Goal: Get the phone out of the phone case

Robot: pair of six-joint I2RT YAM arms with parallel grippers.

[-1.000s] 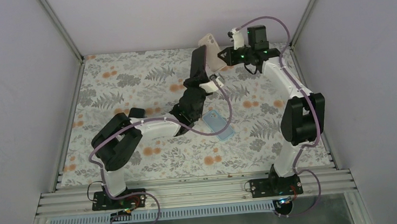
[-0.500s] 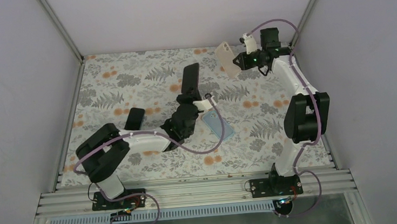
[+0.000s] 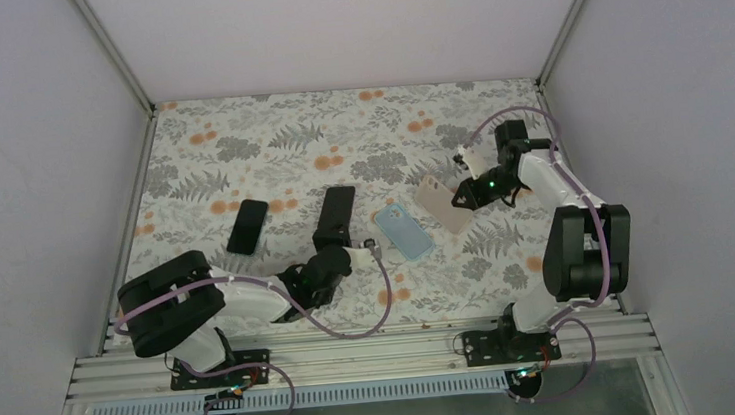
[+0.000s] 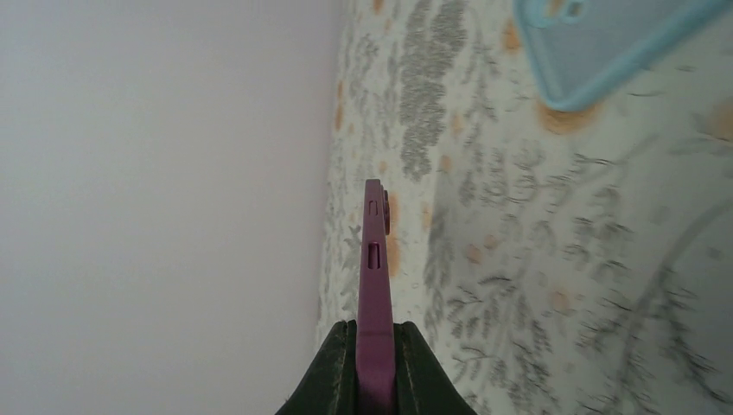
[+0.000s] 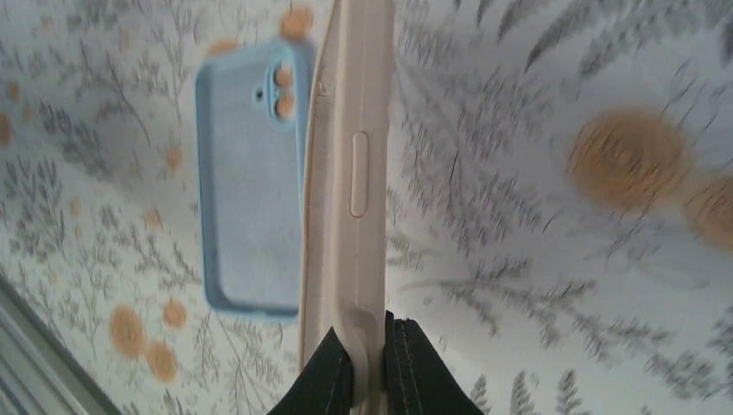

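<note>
My left gripper (image 3: pixel 331 245) is shut on the near end of a dark purple phone (image 3: pixel 335 209), held low over the floral mat left of centre. In the left wrist view the phone (image 4: pixel 374 259) shows edge-on between my fingers, with the gripper (image 4: pixel 376 363) at the bottom. My right gripper (image 3: pixel 465 198) is shut on the edge of an empty beige phone case (image 3: pixel 437 202), low over the mat at centre right. In the right wrist view the case (image 5: pixel 346 173) runs up from the gripper (image 5: pixel 370 367).
A light blue case (image 3: pixel 404 231) lies on the mat between the phone and the beige case; it also shows in the left wrist view (image 4: pixel 605 43) and the right wrist view (image 5: pixel 246 190). A black phone (image 3: pixel 248 225) lies at the left. Grey walls enclose the mat.
Both arms have come down and drawn back toward the front. The left brought the purple phone low beside the black phone; the right brought the beige case down beside the blue case.
</note>
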